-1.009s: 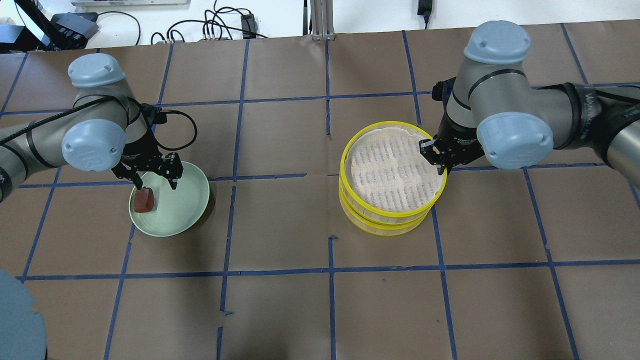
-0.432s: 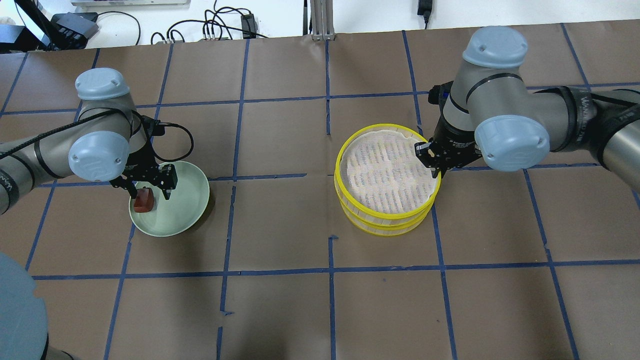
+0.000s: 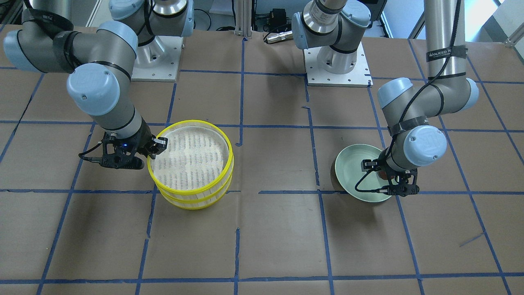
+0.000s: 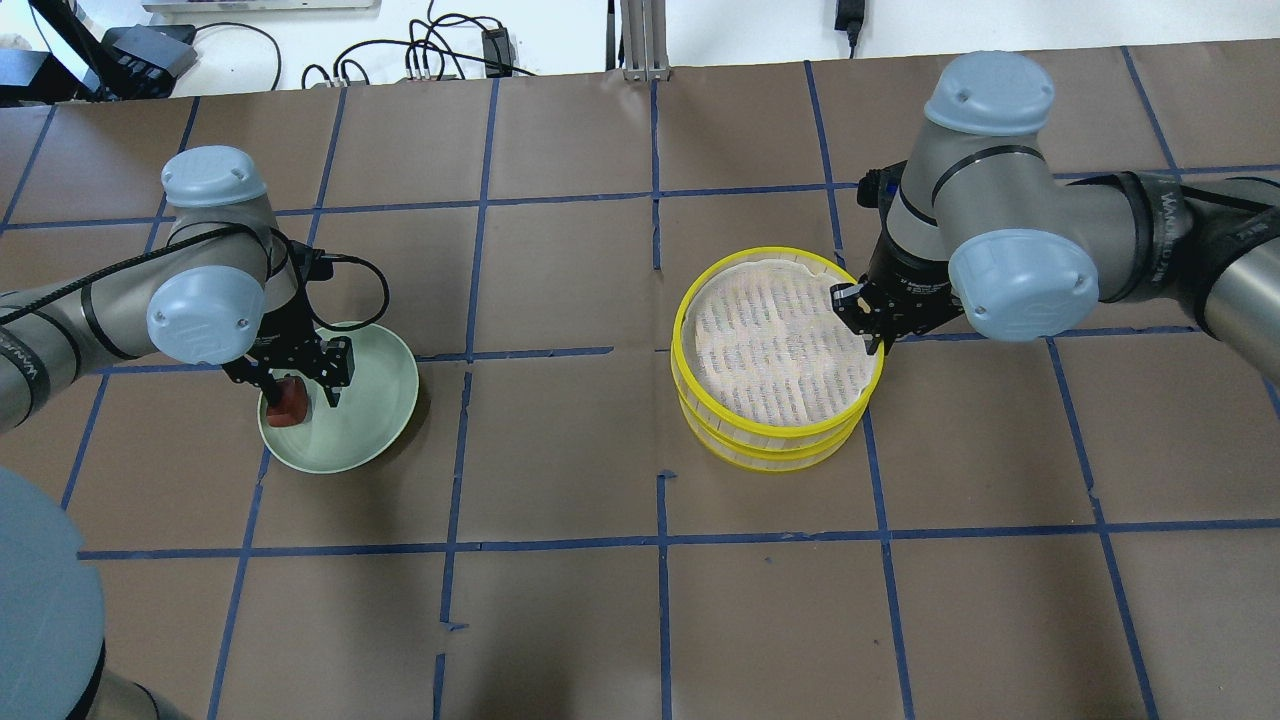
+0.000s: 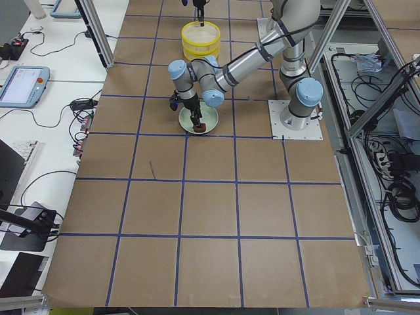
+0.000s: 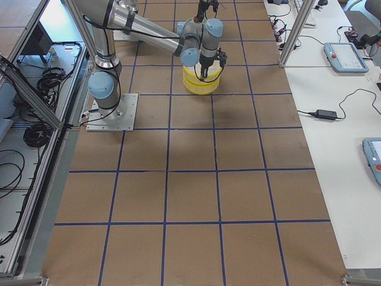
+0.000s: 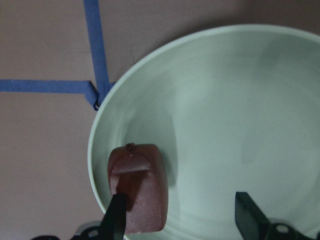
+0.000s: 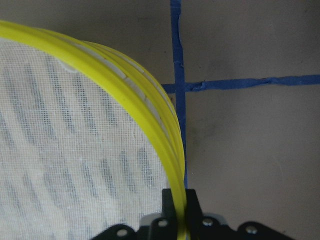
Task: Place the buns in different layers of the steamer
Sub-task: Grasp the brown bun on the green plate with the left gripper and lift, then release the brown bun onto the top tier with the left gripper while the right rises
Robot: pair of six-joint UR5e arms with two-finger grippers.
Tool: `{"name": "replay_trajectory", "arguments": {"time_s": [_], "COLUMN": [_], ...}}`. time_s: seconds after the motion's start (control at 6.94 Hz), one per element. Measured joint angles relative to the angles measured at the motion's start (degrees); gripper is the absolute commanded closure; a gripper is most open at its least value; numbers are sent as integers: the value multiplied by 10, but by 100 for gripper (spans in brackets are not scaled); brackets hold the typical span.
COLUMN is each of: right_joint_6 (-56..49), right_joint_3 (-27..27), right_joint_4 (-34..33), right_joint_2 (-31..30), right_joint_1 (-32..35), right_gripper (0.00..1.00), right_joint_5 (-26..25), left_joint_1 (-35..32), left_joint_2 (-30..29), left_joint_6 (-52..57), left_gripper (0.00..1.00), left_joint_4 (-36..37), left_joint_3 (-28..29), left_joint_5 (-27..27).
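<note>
The dark reddish-brown bun point(image 4: 287, 403) lies at the left side of the pale green plate point(image 4: 372, 400). My left gripper point(image 4: 297, 392) is open and low over the plate, its fingers on either side of the bun. In the left wrist view the bun point(image 7: 139, 187) lies against one finger point(image 7: 117, 215), with a wide gap to the other. The steamer point(image 4: 770, 345) stands as a stack of yellow-rimmed tiers, and its top floor is bare. My right gripper point(image 4: 872, 335) is shut on the top tier's rim point(image 8: 150, 112). The white bun is out of view.
The brown table is marked with a grid of blue tape point(image 4: 540, 353). Cables and a power brick point(image 4: 495, 45) lie past the far edge. The arm bases point(image 3: 337, 67) stand at the robot's side of the table.
My left gripper has come down around the reddish-brown bun and stayed open. My right gripper has shifted the top tier slightly left, closer in line with the stack.
</note>
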Motion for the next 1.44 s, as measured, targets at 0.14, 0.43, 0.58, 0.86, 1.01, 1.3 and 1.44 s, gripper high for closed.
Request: {"name": "replay_trajectory", "arguments": {"time_s": [0.14,0.43,0.58,0.86,1.01,1.3,1.44], "right_joint_6": [0,-1,-1,-1,0,1,1], "right_joint_3": [0,-1,-2,0,1,2,1], "right_joint_4": [0,0,0,0,1,0,0], "right_joint_2": [0,-1,-3,-4,-1,10,12], "right_joint_1": [0,0,0,0,0,0,0], "right_gripper": [92,92,92,92,91,90,80], "right_joint_5": [-1,-6,-14,-19,-19,-16,-16], "left_joint_1": [2,2,2,2,2,-2,-9], "left_joint_2": [1,8,13,19,20,31,46], "left_joint_6": [1,2,2,1,0,-8,-15], "left_gripper": [98,98,98,98,98,98,98], "left_joint_4": [0,-4,-5,-7,-7,-24,-56], "left_joint_3": [3,6,7,9,12,29,45], "left_joint_5": [2,5,6,6,5,4,2]}}
